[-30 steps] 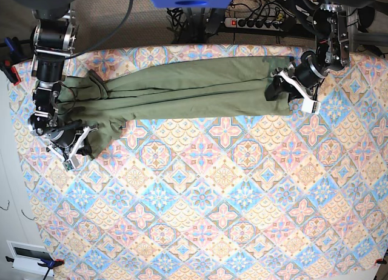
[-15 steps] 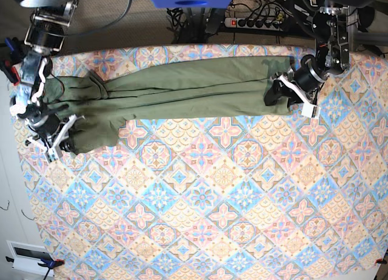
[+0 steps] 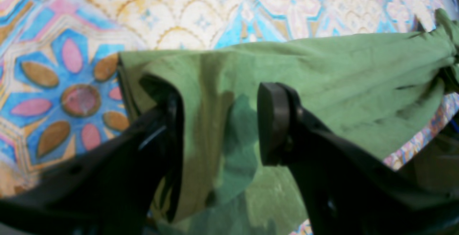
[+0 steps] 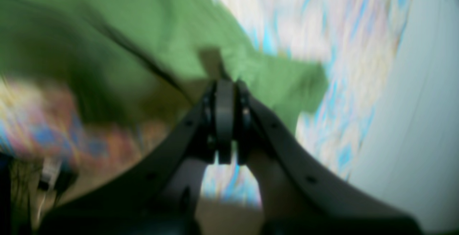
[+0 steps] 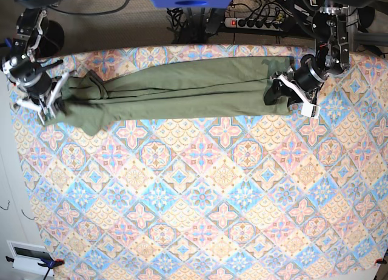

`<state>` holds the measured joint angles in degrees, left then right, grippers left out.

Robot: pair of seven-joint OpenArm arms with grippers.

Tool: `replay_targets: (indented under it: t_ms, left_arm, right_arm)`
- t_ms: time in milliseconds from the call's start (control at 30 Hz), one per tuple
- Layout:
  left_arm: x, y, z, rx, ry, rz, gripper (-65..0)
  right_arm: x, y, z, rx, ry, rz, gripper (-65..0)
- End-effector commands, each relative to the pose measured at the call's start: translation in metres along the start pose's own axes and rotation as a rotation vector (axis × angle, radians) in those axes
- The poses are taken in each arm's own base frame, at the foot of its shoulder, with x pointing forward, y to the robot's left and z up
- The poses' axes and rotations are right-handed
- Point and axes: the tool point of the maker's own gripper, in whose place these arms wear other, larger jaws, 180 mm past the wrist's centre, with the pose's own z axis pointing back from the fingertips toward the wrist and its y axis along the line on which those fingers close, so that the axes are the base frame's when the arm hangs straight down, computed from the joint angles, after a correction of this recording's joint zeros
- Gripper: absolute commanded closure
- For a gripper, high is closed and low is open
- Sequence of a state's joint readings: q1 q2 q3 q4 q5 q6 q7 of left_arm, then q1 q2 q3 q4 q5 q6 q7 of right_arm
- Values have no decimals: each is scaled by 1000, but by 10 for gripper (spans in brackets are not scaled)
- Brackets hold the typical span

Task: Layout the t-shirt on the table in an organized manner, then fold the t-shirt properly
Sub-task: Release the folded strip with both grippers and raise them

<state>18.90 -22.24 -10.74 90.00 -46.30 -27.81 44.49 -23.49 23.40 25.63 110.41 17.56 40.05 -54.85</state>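
Olive-green cotton is what I have to worry about: the t-shirt (image 5: 182, 89) lies stretched in a long, bunched band across the far side of the table (image 5: 200, 201), pulled between my two arms rather than spread flat. Lengthwise creases run through it, and one end droops in a loose flap near the right claw (image 5: 45, 104).

On my right wrist view that claw's jaws are pressed together, and the green cloth (image 4: 150, 41) runs right up to their tips, so I judge it is pinching a thin fold of the shirt there, though the blur keeps me from being certain. The left claw (image 3: 218, 120) is a different story: its jaws stand apart, straddling a fold of fabric (image 3: 322, 70) near the hem edge without visibly squeezing it. In the base view it sits on the shirt's other end (image 5: 291, 89).

The risk, as I read it, is uneven tension. If the right arm pulls while the left jaws are not clamped, the cloth could slide out between them and the whole shirt drag toward one side, bunching worse. The right pinch also looks shallow; a sharp tug could strip it free. The power strip (image 5: 254, 22) and cables behind the table are near the far edge, where hanging cloth could snag.
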Motion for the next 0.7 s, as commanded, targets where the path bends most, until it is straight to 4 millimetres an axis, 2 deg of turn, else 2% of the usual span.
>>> replay_targets:
  t_ms: [0, 100, 300, 400, 500, 600, 667]
  left_arm:
    - [14, -1, 3, -9, -40, -18, -271]
    - [15, -1, 3, -10, -42, -19, -271]
    - [15, -1, 3, -10, -42, -19, -271]
    - [19, -1, 2, -12, -50, -22, -271]
    - [25, -1, 1, -14, -60, -29, -271]
    - [26, 0, 2, -12, -54, -37, -272]
    - [24, 0, 2, -10, -46, -38, -278]
  right_arm:
    - [6, -3, 5, -5, -28, 18, -4]
    - [-7, 4, 6, 12, 8, 18, -4]
    - [-11, 4, 4, 17, 19, 12, -20]
    - [-14, 9, 1, 33, 37, 17, -94]
    - [-18, 6, 1, 23, 66, 15, -207]
    - [-15, -12, 8, -28, 51, -5, -270]
    - [-18, -30, 17, -85, 48, -29, -275]
